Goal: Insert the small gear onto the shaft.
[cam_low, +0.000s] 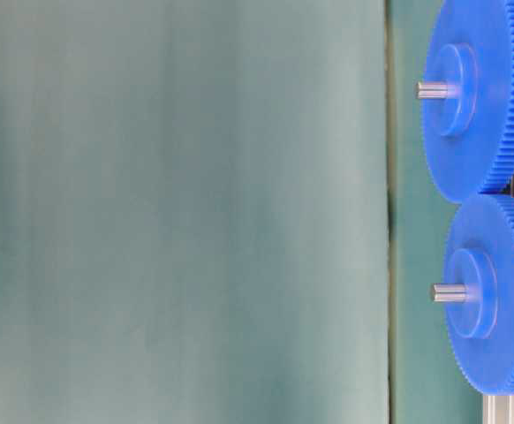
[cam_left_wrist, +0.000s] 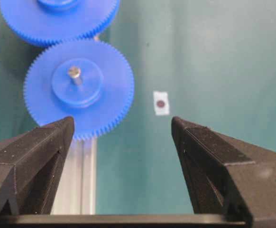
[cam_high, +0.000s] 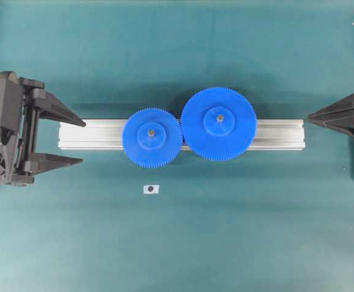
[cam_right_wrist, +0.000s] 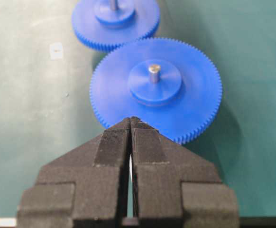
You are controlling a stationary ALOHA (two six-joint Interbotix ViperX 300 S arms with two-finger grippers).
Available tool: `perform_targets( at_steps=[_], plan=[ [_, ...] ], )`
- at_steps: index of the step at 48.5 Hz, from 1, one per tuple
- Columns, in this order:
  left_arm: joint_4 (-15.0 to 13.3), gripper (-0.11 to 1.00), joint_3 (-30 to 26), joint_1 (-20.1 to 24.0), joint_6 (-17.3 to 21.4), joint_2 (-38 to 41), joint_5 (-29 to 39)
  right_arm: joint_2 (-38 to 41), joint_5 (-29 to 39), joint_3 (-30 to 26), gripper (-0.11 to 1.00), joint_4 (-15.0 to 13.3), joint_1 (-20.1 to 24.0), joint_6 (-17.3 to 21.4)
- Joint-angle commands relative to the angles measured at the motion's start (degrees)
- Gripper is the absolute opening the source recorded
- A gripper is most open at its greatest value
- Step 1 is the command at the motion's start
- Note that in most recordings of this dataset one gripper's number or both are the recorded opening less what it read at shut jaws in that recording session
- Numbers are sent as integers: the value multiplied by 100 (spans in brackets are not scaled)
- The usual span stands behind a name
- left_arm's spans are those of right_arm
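On rail (cam_high: 280, 134): two gears, small gear (cam_high: 152, 135) on shaft (cam_high: 151, 131).

Between the wide-apart fingers (cam_left_wrist: 31, 156) of the left gripper (cam_left_wrist: 121, 126), the small gear (cam_left_wrist: 78, 88) sits on its shaft (cam_left_wrist: 74, 72) at upper left, the larger gear (cam_left_wrist: 57, 19) above it, a white tag (cam_left_wrist: 161, 103) right of it.

The small gear (cam_high: 152, 135) is seated on its shaft (cam_high: 151, 132) mid-rail (cam_high: 279, 134), meshed beside the larger gear (cam_high: 218, 124) toward the rail's right end.
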Motion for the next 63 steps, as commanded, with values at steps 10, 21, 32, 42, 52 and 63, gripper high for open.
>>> perform_targets(
  at_steps=[10, 21, 32, 42, 52, 63],
  plan=[
    [9, 82, -70, -18, -18, 0, -26, 35, -53, -62, 7, 0, -18, 44],
    [9, 82, -79, -18, -18, 0, -26, 26, -53, -62, 6, 0, -18, 44],
    [9, 82, -70, -18, -18, 0, -26, 35, -53, -62, 6, 0, -18, 44],
    [9, 82, -70, -18, -9, -9, -35, 35, -53, -62, 6, 0, -18, 44],
    [9, 82, -53, -18, -9, -62, -79, 35, -53, -53, 7, 0, -18, 35],
    [9, 82, 18, -18, -18, -123, -220, 35, -53, -53, 6, 0, -18, 44]
  ],
)
